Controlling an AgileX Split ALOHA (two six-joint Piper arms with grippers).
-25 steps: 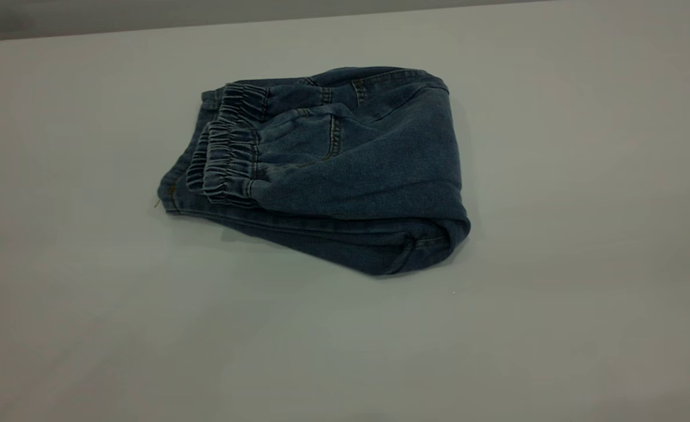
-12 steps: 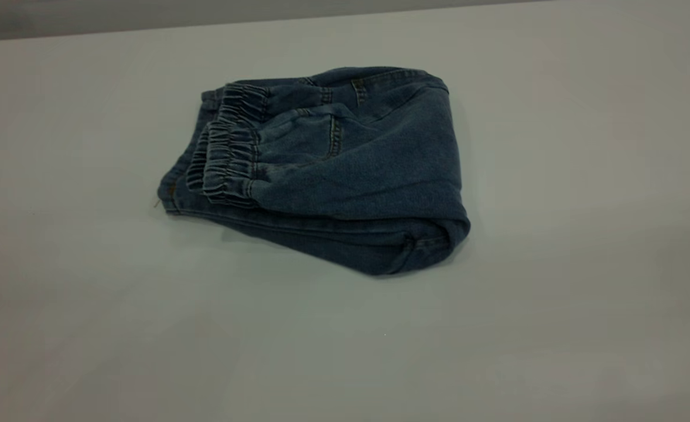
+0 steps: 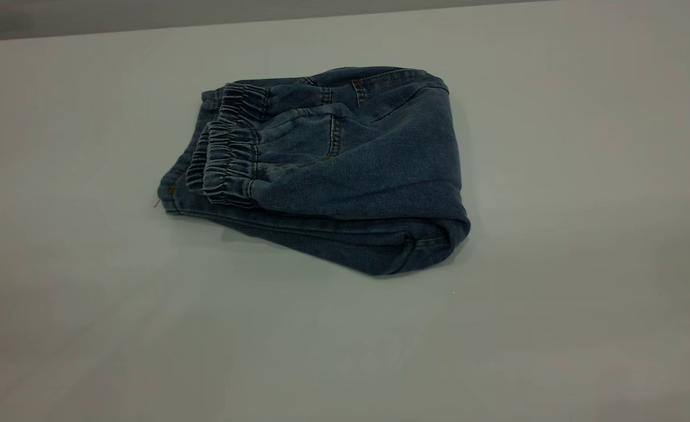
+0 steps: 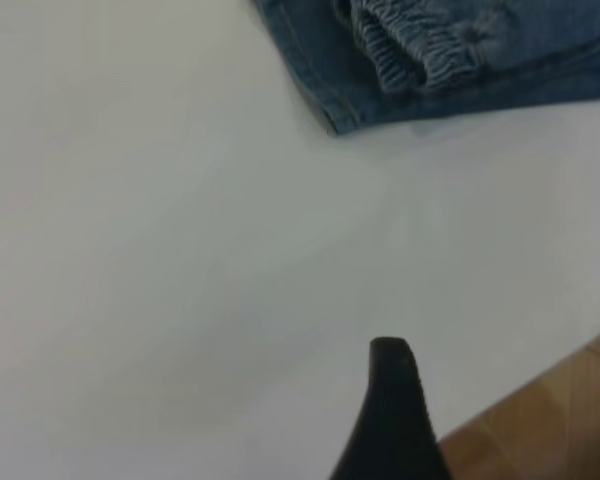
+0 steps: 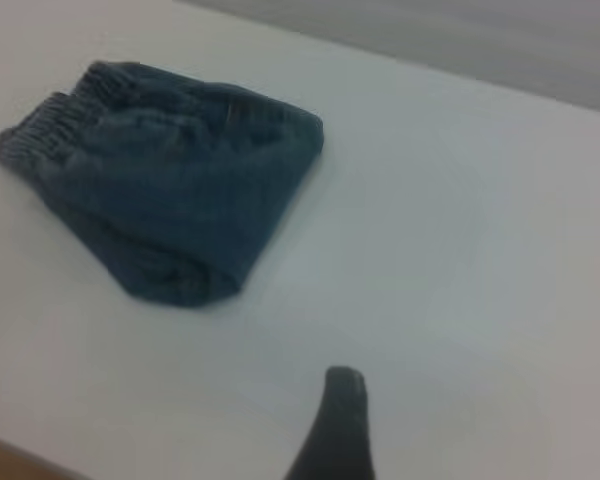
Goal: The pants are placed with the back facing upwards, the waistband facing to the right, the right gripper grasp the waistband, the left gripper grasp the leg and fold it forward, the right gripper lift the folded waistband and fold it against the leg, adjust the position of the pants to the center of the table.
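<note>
The blue denim pants (image 3: 345, 170) lie folded in a compact bundle on the white table (image 3: 556, 305), a little behind its middle. Their gathered elastic waistband lies on top at the bundle's left end, and the thick fold is at the near right. Neither arm appears in the exterior view. In the left wrist view a dark tip of my left gripper (image 4: 392, 420) hangs over bare table, well away from the pants (image 4: 430, 60). A dark tip of my right gripper (image 5: 342, 430) is likewise over bare table, apart from the pants (image 5: 170, 180). Nothing is held.
The table's wooden edge (image 4: 555, 420) shows close beside the left gripper. A grey wall band (image 3: 146, 14) runs behind the table's far edge. White tabletop surrounds the pants on every side.
</note>
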